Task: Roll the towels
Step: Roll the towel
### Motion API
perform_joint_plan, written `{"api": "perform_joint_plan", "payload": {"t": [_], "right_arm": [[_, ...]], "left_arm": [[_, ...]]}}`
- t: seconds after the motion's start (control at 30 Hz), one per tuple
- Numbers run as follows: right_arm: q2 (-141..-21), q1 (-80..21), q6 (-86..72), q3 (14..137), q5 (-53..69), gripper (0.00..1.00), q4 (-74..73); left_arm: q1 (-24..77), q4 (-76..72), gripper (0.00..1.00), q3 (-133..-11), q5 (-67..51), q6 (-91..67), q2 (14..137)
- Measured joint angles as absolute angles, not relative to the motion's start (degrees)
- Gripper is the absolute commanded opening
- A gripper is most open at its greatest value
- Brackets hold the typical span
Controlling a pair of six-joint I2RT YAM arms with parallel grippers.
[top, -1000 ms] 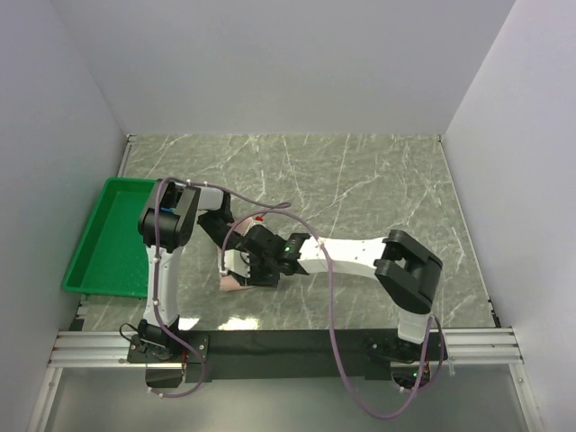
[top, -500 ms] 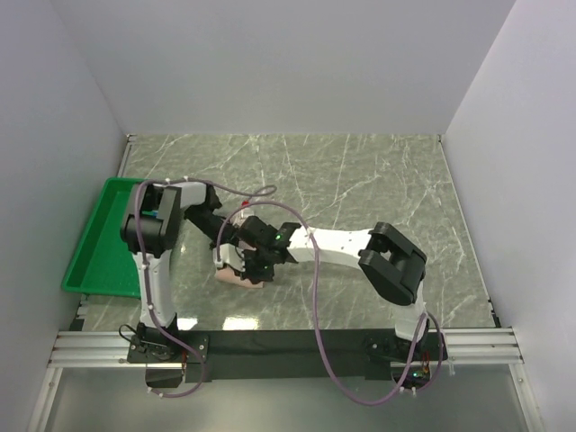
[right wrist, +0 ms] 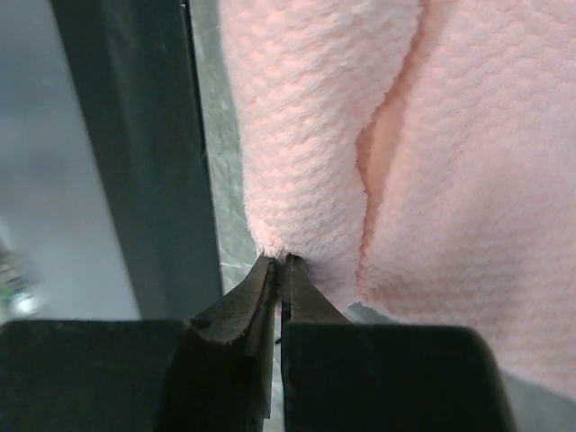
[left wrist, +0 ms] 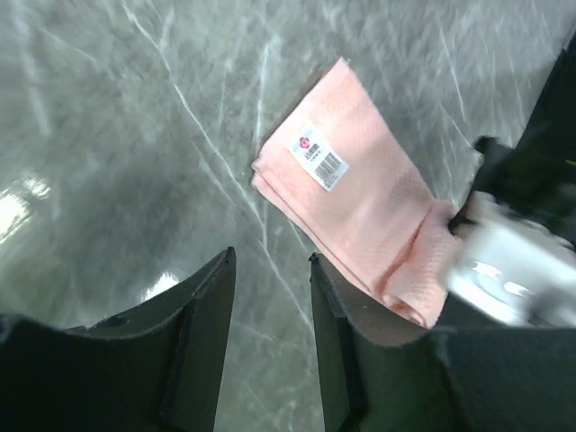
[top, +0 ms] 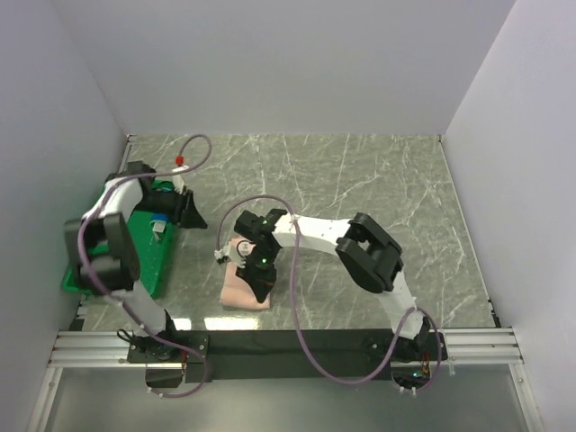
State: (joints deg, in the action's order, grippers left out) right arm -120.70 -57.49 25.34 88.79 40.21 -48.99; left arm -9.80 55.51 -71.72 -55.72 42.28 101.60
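Towel (top: 243,290): pink, folded into a narrow band several layers thick. It lies mostly flat on the marble table (top: 360,180), left of centre and close to the near edge. The black edging strip (right wrist: 135,162) runs just beside it in the right wrist view. A barcode label (left wrist: 321,160) faces up at the end away from the grip. The end at the right gripper is turned over into a thick roll, so rolling of this piece has begun.

Right gripper (right wrist: 281,265): fingers pinched tight on the hem at one end of the band, tips low near the table. Probable reason: a bite at the very edge gives a lip that can be lifted and turned over onto the band to continue the roll. A crease runs through the cloth just beside the pinch. I cannot tell how many layers are caught. If only the top one is, the fold may peel open instead of curling.

Left gripper (left wrist: 268,270): fingers parted with nothing between them, over bare table and apart from the cloth. In the top view it sits by the green tray (top: 148,265), to the towel's left. Probable reason: standing off leaves the right arm room to work while the wrist camera looks across at the band. It is also near enough to pin the free end if the roll needs steadying.
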Motion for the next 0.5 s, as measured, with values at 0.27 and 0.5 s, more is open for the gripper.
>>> {"api": "perform_joint_plan", "payload": {"t": [0.27,0.5], "right_arm": [[-132.9,-53.1,24.7,100.0,52.6,0.0,-60.8],[-143.0,-49.2,23.6,108.9,61.3,0.0,-70.9]], "left_arm": [[-14.4,54.1,0.47,-57.2,-54.2,48.0,72.7],[-9.0,58.9,0.51,-45.3,-47.0,62.8,60.2]]}}
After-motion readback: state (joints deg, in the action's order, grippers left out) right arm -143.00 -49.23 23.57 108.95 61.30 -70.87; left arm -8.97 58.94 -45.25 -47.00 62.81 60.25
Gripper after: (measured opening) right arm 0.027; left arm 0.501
